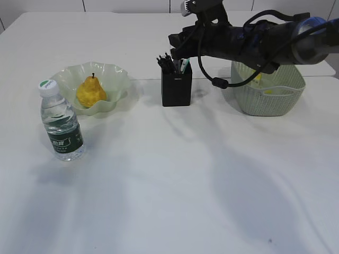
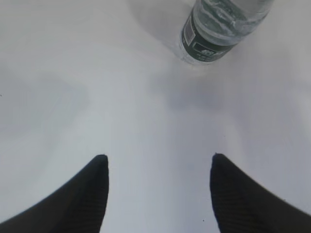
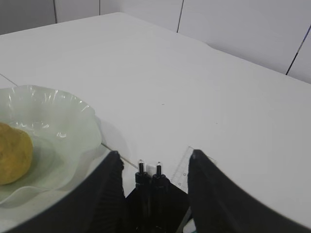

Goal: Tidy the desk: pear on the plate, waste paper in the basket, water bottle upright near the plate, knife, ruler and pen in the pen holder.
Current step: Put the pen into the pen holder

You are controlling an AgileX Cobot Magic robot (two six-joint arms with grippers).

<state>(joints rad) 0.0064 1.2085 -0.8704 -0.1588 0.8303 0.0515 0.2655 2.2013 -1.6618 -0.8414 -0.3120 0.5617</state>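
Pear (image 1: 91, 90) sits on the plate (image 1: 114, 79), far left; water bottle (image 1: 61, 121) upright just near of it. Right gripper (image 3: 153, 167) spread, empty — hovering over the pen holder (image 1: 176, 87), ruler (image 3: 182, 167) inside. Left gripper (image 2: 158, 167) spread above bare desk (image 1: 175, 180). Basket (image 1: 270, 90) far right.

The yellow-orange pear (image 1: 91, 91) sits upright in the wavy pale green plate (image 1: 114, 74). The water bottle (image 1: 61, 121) stands just beside it. The black pen holder (image 1: 176, 87) holds pens and what looks like the clear ruler (image 3: 182, 168). The sage basket (image 1: 275, 98) stands to the right.
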